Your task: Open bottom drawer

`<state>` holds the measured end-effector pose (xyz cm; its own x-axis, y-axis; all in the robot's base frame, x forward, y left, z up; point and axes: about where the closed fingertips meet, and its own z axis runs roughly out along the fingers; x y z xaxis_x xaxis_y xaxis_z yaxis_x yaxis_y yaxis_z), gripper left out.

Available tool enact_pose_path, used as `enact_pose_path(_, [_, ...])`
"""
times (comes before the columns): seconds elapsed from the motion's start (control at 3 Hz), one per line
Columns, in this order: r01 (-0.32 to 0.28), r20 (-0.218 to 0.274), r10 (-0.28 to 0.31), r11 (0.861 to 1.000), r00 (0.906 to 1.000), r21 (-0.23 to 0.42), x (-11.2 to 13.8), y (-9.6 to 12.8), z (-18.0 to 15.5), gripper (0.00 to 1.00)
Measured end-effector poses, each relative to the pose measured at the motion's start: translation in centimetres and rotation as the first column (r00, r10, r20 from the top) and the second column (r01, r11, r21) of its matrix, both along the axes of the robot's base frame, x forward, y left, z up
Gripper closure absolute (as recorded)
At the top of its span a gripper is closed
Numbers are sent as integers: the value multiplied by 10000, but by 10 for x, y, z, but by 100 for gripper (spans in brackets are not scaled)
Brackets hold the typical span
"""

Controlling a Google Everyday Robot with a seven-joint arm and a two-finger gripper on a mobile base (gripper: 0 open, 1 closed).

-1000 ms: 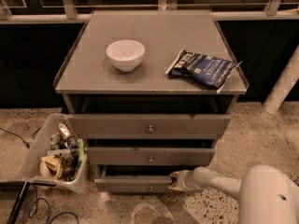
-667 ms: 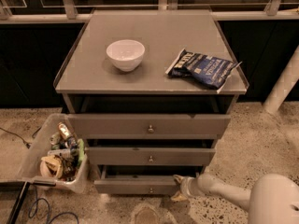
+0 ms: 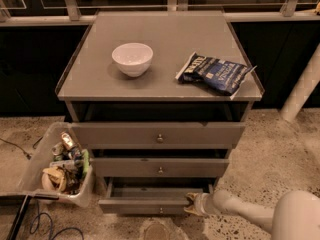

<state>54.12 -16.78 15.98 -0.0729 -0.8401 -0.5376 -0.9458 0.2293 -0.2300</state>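
Note:
The bottom drawer (image 3: 142, 206) is the lowest and slimmest of three grey drawers in the grey cabinet (image 3: 160, 49). It stands partly pulled out, and its shallow tray (image 3: 155, 190) shows behind the flat front panel. Its small round knob (image 3: 160, 210) is at the middle of the front. My gripper (image 3: 192, 204) is at the right end of that front panel, touching it, and my white arm (image 3: 240, 211) reaches in from the lower right. The middle drawer (image 3: 160, 167) and top drawer (image 3: 159, 134) sit above it.
A white bowl (image 3: 132, 58) and a blue snack bag (image 3: 216, 72) lie on the cabinet top. A clear bin of clutter (image 3: 62, 166) stands on the floor at the left, with cables (image 3: 42, 226) in front of it. A white post (image 3: 302, 86) stands at the right.
The bottom drawer has slid further out toward the camera. My gripper has moved with its right end, lower in the view.

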Motion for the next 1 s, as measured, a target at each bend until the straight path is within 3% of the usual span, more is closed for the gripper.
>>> enact_pose_path(0.33, [0, 0, 0, 10000, 10000, 0, 0, 0, 0, 81])
enact_pose_path(1.0, [-1, -1, 1, 10000, 10000, 1, 0, 0, 0, 35])
